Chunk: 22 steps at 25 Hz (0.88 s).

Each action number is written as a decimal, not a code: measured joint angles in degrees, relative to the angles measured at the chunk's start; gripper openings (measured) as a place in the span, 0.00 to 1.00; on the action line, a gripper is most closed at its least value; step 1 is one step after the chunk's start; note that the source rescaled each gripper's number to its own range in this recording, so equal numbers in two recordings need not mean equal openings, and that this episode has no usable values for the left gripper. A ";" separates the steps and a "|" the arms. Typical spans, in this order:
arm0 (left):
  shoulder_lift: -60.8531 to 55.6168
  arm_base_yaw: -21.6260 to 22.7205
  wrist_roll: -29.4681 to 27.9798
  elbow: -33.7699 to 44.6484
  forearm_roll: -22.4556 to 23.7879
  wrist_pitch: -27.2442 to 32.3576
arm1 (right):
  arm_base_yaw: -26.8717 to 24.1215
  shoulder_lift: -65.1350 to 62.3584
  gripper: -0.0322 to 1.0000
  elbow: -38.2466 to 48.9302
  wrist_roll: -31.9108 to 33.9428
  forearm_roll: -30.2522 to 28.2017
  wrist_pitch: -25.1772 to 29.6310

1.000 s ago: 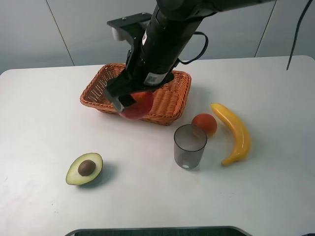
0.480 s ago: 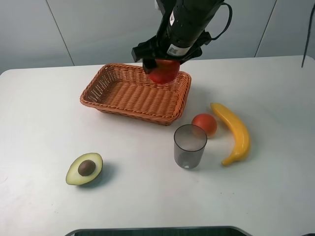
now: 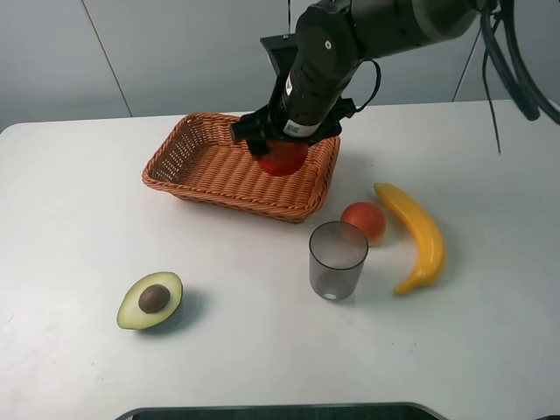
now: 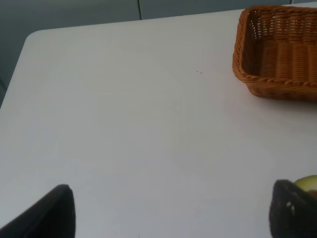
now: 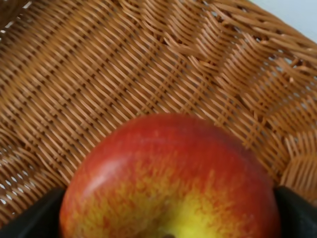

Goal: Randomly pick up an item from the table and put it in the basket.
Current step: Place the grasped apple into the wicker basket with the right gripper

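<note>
The right gripper (image 3: 283, 154) is closed around the apple (image 3: 282, 161), one dark finger on each side of it, and holds it inside the basket (image 3: 179, 157), over the right part near the far right corner. In the right wrist view the red skin of the apple (image 5: 173, 173), with yellow streaks near its middle, fills the lower half, and the orange-brown weave of the basket (image 5: 124, 69) lies close behind it. Whether the apple touches the bottom of the basket, I cannot tell. On the black arm just above the gripper there is a small white sticker (image 3: 293, 130) with dark printed marks, but they are too small to read, and I can read no other writing or brand. The left gripper (image 4: 173, 210) is wide open with nothing between its two dark tips; it hangs over the bare white table (image 4: 138, 124), with the left end of the basket (image 4: 275, 82) farther away and a piece of the avocado half (image 4: 308, 182) just beside one tip. On the table (image 3: 79, 219), in front of the basket, the avocado half (image 3: 150, 300) lies cut side up with its brown stone showing. A grey translucent cup (image 3: 337, 261) stands upright in front of the right end of the basket. A small orange-red fruit (image 3: 363, 220) sits just behind the cup, and a yellow banana (image 3: 416, 234) lies just beside this fruit on its right.
</note>
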 joint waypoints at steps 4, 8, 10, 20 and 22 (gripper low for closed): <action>0.00 0.00 0.00 0.00 0.00 0.00 | 0.00 0.74 0.04 0.00 0.00 0.24 -0.27; 0.00 0.00 0.00 0.00 0.00 0.00 | 0.00 0.74 0.04 0.00 0.00 0.36 -1.08; 0.00 0.00 0.00 0.00 0.00 0.00 | 0.00 0.74 0.65 0.00 0.00 0.48 -1.45; 0.00 0.00 0.00 0.00 0.00 0.00 | 0.00 0.17 0.99 0.00 0.00 1.36 -1.66; 0.00 0.00 0.00 0.00 0.00 0.00 | 0.00 -1.16 0.99 0.00 0.00 1.36 -0.90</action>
